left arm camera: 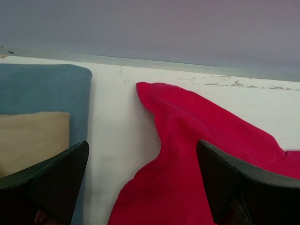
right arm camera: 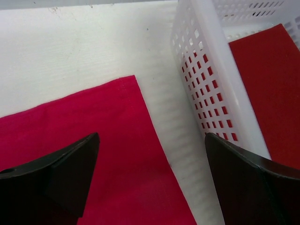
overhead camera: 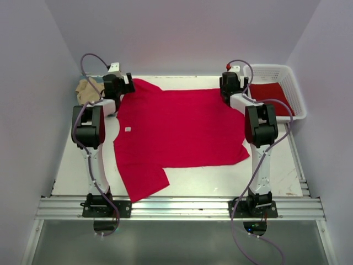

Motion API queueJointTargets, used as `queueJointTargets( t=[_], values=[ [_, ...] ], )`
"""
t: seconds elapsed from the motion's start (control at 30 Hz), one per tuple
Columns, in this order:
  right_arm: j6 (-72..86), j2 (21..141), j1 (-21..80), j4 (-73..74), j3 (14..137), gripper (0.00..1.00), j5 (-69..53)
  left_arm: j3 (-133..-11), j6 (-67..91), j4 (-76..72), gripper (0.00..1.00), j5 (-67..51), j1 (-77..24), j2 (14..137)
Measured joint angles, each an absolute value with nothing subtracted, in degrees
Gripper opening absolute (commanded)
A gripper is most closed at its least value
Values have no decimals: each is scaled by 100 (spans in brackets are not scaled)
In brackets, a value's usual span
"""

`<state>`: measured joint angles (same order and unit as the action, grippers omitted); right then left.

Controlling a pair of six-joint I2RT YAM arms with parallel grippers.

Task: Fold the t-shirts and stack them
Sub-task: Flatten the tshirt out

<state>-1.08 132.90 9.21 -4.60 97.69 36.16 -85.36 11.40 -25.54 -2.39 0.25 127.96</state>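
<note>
A bright red t-shirt (overhead camera: pixel 176 130) lies spread flat on the white table, neck to the left with a small white tag (overhead camera: pixel 128 130). My left gripper (overhead camera: pixel 122 84) is open over its far left sleeve (left arm camera: pixel 187 140), fingers (left arm camera: pixel 51 178) straddling the sleeve edge. My right gripper (overhead camera: pixel 230 85) is open over the shirt's far right hem corner (right arm camera: pixel 126 140). A folded tan shirt (left arm camera: pixel 33 136) lies on a folded blue-grey shirt (left arm camera: pixel 47 86) at the far left. Another red shirt (overhead camera: pixel 270 96) lies in the basket.
A white lattice basket (overhead camera: pixel 295 91) stands at the far right corner, its wall (right arm camera: pixel 206 79) close to my right gripper. The table's back wall runs just beyond both grippers. Aluminium rails (overhead camera: pixel 176 208) cross the near edge.
</note>
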Motion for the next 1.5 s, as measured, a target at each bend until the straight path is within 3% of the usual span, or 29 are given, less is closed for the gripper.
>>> queueJointTargets(
  t=[0.2,0.3,0.33,0.4,0.43,0.57,0.67,0.87,1.13,1.5],
  values=[
    [36,12219,996,-602,9098,99,3326,-7826,1162,-2705,100,-176,10,11850],
    [130,11489,1074,-617,8777,85,3181,-7282,1216,-2825,98,-150,-102,11015],
    [187,11201,1103,-600,8650,54,3142,-7039,1251,-2821,97,-128,-180,10674],
    [338,10604,1168,-558,8276,0,2965,-6626,1315,-2836,81,-99,-429,10022],
    [447,10287,1205,-515,8047,0,2886,-6469,1367,-2768,62,-64,-585,9736],
    [904,9292,1474,-43,7122,0,2899,-6049,1660,-2279,17,-150,-1188,8917],
    [1131,8886,1839,563,6528,0,3153,-5411,1844,-1697,1,-91,-1621,8250],
    [1990,8414,2167,2399,5894,0,3645,-4383,2311,71,0,10,-2329,7100],
    [3387,8134,2008,4154,5634,0,4602,-4110,2936,1691,0,71,-2663,5704],
    [4051,8143,1315,4228,4329,0,3199,-4278,3089,2604,0,121,-2853,5011]
  ],
)
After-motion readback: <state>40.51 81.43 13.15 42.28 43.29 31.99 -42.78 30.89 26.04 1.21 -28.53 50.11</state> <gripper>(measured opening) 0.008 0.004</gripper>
